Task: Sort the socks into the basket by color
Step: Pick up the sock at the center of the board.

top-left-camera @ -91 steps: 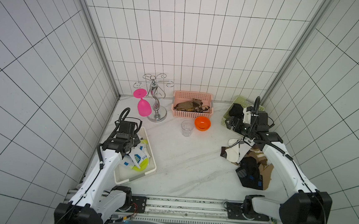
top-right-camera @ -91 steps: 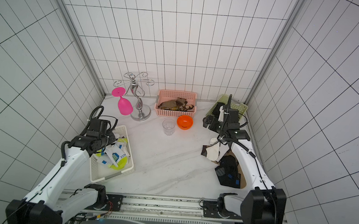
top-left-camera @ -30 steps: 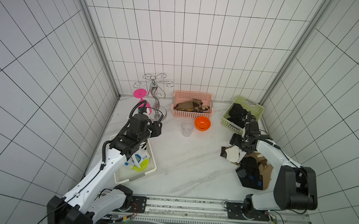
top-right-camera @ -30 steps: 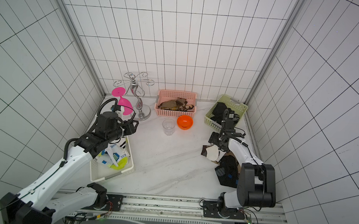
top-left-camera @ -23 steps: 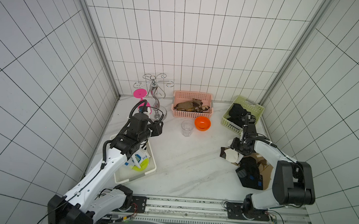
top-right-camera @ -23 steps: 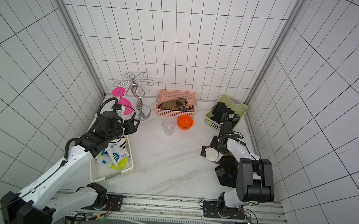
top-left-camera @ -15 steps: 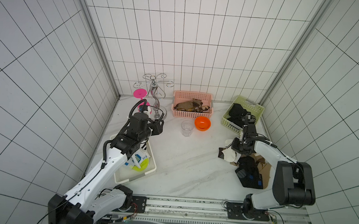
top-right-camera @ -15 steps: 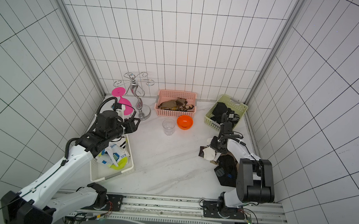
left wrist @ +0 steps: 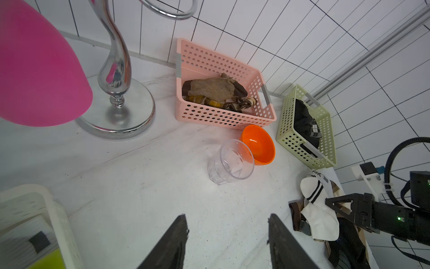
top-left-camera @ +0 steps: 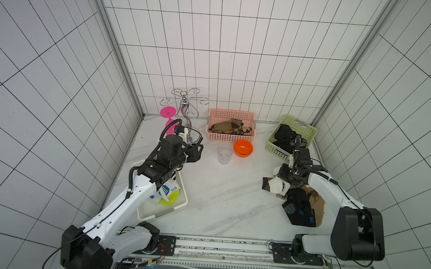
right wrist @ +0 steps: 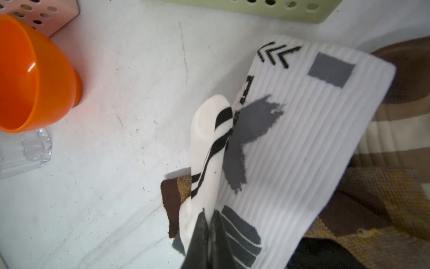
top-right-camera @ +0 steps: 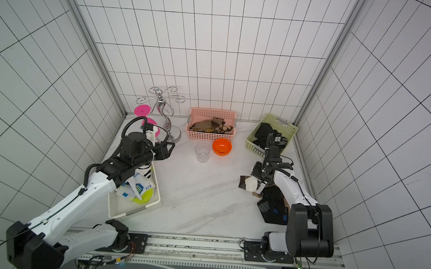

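A white sock (right wrist: 290,144) was marked with grey patches and black chevrons and stripes. In a pink basket (left wrist: 209,60) brown and tan socks (left wrist: 214,89) were seen; in a pale green basket (left wrist: 286,123), black socks (left wrist: 302,118).

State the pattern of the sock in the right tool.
White sock with black stripes, clearest in the right wrist view.

Bare table (top-left-camera: 226,193) centre, glass (top-left-camera: 224,154) and orange bowl (top-left-camera: 243,148) before pink basket (top-left-camera: 231,137)
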Controlling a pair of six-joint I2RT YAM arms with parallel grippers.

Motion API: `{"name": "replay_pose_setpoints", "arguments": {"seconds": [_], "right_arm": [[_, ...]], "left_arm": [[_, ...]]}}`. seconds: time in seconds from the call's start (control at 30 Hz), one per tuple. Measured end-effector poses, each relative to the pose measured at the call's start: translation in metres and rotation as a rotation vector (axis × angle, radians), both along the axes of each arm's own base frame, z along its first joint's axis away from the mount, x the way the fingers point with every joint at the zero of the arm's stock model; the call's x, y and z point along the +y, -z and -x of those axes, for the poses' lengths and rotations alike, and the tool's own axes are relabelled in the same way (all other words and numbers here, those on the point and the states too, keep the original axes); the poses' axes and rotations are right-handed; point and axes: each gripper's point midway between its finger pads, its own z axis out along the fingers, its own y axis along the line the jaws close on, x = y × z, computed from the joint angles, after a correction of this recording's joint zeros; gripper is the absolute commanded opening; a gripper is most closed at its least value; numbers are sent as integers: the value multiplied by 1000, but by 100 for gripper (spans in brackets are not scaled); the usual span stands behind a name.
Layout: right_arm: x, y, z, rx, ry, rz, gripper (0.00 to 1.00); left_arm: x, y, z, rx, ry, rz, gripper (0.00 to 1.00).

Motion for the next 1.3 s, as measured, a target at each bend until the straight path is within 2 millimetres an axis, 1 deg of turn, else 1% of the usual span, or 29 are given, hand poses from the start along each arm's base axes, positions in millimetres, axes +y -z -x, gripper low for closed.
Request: {"name": "replay_pose_setpoints", "arguments": {"seconds": [0.1, 0.2, 0.3, 0.37, 0.47, 0.6, 0.73, 0.87, 0.97, 1.07, 1.17, 1.3], "right_arm": [[15, -4, 3, -9, -53, -3, 0], [29, -12, 5, -25, -104, -22, 0], [42, -26, 2, -57, -145, -50, 0], [52, -41, -2, -95, -177, -82, 0], [64, -63, -4, -151, -218, -122, 0], [82, -84, -2, -205, -277, -194, 0], [96, -96, 2, -227, -331, -265, 0], [113, -115, 5, -252, -397, -346, 0], [127, -132, 8, -286, -451, -408, 0], [140, -144, 13, -307, -498, -466, 0], [149, -151, 18, -314, -536, -515, 0], [159, -158, 24, -319, -582, -560, 0]], "left_arm": [[-17, -2, 5, -22, 59, -7, 60], [-37, -12, 12, -73, 127, -2, 61], [-55, -20, 19, -128, 192, 6, 63], [-69, -23, 25, -159, 240, 8, 63], [-89, -21, 34, -194, 313, 8, 64], [-116, -15, 46, -230, 406, 0, 65], [-141, -8, 63, -280, 494, -20, 66], [-162, -10, 79, -349, 569, -32, 68], [-173, -10, 81, -386, 593, -40, 69], [-183, -3, 80, -402, 608, -59, 69], [-194, 3, 79, -418, 619, -85, 71], [-205, 6, 74, -451, 606, -120, 71]]}}
